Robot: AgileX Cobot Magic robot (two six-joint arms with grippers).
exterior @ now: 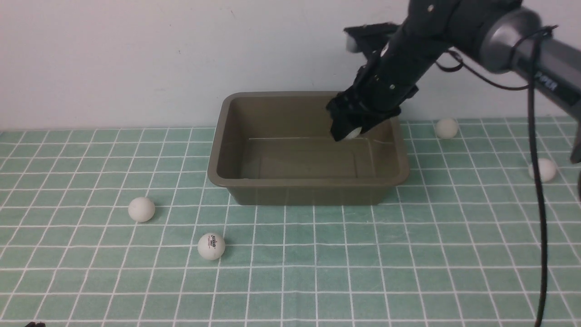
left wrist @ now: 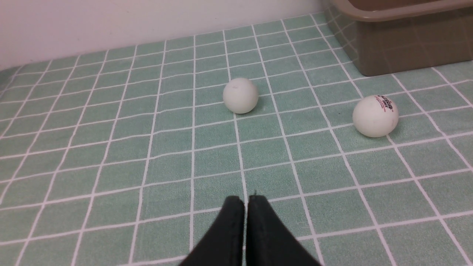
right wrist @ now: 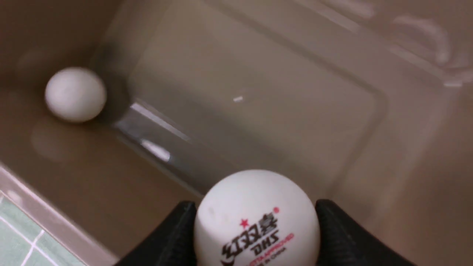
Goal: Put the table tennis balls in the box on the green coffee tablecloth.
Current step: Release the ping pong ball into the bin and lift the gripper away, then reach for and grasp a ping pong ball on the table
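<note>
Green tablecloth (exterior: 317, 254) meets pale wall (exterior: 136, 59), open in front; right hand (exterior: 350, 131) clasps a ball (right wrist: 257, 218) inside the box (exterior: 308, 188); left hand (left wrist: 245, 207) closed, empty.

Right gripper (right wrist: 255, 202), its two black fingers (right wrist: 168, 240) touching opposite sides of a white logo ball (right wrist: 255, 221) printed with a red star and dark lettering that includes "DHS". Beyond it lies the olive-brown interior of the box (right wrist: 295, 111). A plain ball (right wrist: 75, 94) sits low in one inside corner. Past the box's rim, a small patch of green tablecloth (right wrist: 14, 244) shows.
</note>
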